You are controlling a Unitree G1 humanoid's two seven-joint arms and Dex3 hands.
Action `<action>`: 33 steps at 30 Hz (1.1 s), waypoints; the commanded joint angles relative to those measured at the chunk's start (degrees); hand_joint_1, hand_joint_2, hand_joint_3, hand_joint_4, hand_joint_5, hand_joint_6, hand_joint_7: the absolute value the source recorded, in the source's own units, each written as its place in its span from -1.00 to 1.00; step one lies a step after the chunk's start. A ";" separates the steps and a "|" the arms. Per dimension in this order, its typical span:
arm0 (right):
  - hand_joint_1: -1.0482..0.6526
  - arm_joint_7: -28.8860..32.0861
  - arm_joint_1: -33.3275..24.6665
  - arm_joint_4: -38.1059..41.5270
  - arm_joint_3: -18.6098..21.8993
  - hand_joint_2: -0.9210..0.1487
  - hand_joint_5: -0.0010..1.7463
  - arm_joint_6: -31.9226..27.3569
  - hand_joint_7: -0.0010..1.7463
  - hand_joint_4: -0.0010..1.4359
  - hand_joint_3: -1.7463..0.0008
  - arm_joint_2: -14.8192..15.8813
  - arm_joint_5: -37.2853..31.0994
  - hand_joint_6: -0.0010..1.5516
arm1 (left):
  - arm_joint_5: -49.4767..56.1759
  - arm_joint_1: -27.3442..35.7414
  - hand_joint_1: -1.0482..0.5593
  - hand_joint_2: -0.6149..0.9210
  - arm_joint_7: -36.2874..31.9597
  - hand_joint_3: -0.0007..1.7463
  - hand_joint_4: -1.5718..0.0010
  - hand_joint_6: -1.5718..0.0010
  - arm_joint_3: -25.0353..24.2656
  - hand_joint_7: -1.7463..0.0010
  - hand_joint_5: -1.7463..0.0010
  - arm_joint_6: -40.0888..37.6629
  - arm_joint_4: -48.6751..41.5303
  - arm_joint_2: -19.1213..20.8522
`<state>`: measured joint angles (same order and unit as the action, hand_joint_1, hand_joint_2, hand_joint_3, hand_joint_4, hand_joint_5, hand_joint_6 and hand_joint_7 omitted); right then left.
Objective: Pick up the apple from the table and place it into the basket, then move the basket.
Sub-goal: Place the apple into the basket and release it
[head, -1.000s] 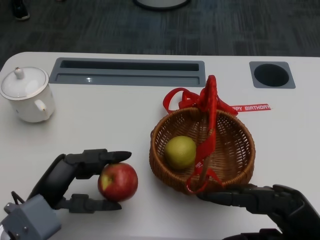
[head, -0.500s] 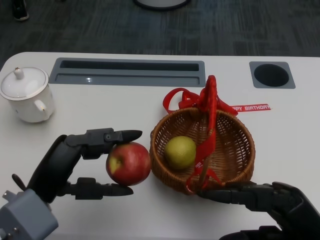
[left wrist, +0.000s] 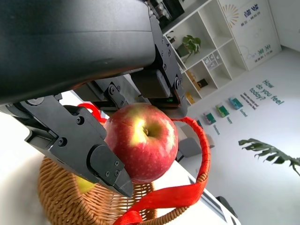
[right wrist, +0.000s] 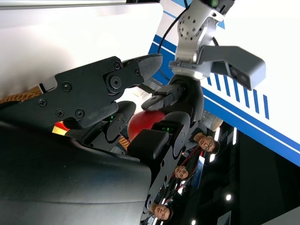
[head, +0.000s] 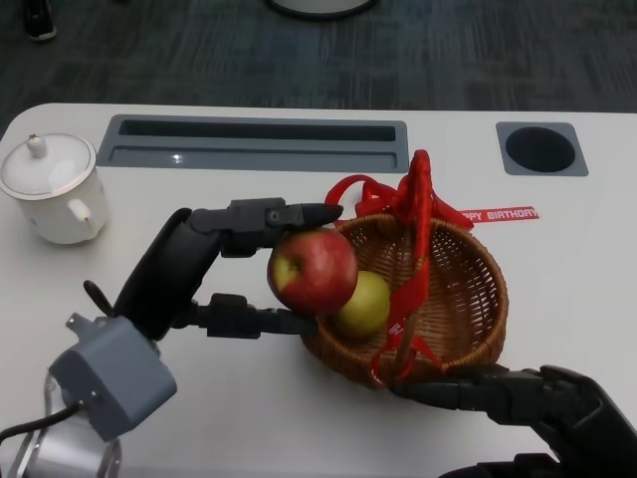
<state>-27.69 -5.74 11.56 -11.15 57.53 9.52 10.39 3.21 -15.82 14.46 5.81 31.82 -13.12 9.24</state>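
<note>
Left hand (head: 214,274) has the red apple (head: 312,270) pinched between its upper fingers (head: 269,215) and the lower finger (head: 249,319), a grip from two opposite sides that leaves the underside of the fruit free, so it can be let go straight down. The apple hangs off the table, over the near-left rim of the wicker basket (head: 468,299) and partly above the yellow-green fruit (head: 366,304) already lying inside; judging by that, the carry is nearly done and what remains is to bring it a little further over the open weave before the fingers part, since a drop from here could catch the rim or knock against the fruit below. The left wrist view shows the same hold close up, with the apple's stem hollow turned toward the camera and the red ribbon-wrapped handle (head: 418,239) arching just beside it; the handle stands across the basket's middle, so the apple has to go in on the left half. Right hand (head: 518,393) is held above the table by the basket's near edge, fingers stretched toward it and seemingly touching or almost touching it, holding nothing, probably steadying the basket or waiting to move it. A white lidded sugar pot (head: 52,189) sits well apart near the table's far-left corner.
</note>
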 commanded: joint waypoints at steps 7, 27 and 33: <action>-0.19 0.43 -1.02 -0.32 -0.16 -0.80 -0.99 0.88 -1.00 0.19 1.00 -0.08 0.53 0.03 | 3.87 -8.15 0.17 0.81 -2.16 -1.00 -0.66 -0.47 0.92 1.00 0.99 1.28 -11.55 -1.93; -0.19 1.11 -1.65 -0.86 0.01 -0.80 -1.00 1.03 -1.00 0.20 1.00 -0.51 -0.24 0.04 | 10.27 -19.01 0.17 0.80 -9.63 -1.00 -0.66 -0.49 3.11 1.00 1.00 10.36 -35.54 -6.92; -0.19 0.77 -1.47 -1.04 -0.05 -0.80 -1.00 0.72 -1.00 0.18 1.00 -0.11 0.30 0.03 | 10.28 -19.17 0.01 0.73 -8.64 -1.00 -0.36 -0.19 3.83 1.00 1.00 11.25 -36.45 -6.76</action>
<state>-27.09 -7.31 11.00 -11.63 57.93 8.74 10.29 13.34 -33.69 5.82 9.55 41.90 -49.41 1.97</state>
